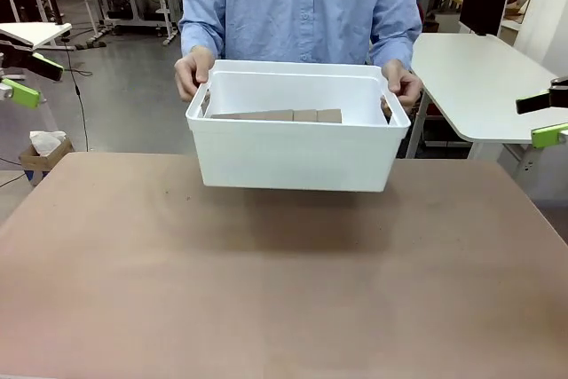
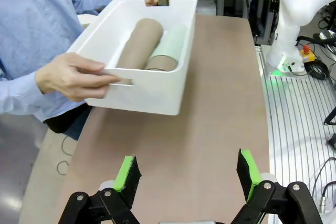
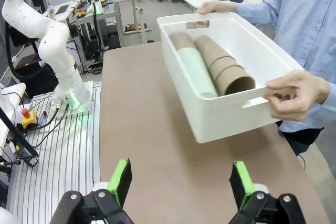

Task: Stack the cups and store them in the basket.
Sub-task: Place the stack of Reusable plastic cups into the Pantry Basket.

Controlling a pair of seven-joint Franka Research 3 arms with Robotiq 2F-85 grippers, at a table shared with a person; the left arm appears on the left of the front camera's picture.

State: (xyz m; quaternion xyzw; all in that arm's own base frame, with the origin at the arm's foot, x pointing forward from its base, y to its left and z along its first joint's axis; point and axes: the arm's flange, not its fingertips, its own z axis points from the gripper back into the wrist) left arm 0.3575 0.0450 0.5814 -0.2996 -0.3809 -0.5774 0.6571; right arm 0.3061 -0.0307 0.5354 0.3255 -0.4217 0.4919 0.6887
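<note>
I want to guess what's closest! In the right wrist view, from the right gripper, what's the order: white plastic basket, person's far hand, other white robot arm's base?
1. White plastic basket, ahead right.
2. Person's far hand, basket's far end.
3. White robot arm's base, left.

**Count of what we see**

We count one basket (image 1: 293, 153), held by two hands: one (image 1: 193, 73) at its left end, one (image 1: 404, 86) at its right. Inside lie nested cups on their sides: one tan stack (image 3: 223, 66) where we can make out three rims, though more may be tucked in, and one mint cup (image 3: 197, 72). We count two pincers, left (image 2: 187, 174) and right (image 3: 178, 184), and one brown surface (image 1: 266, 290).
</note>
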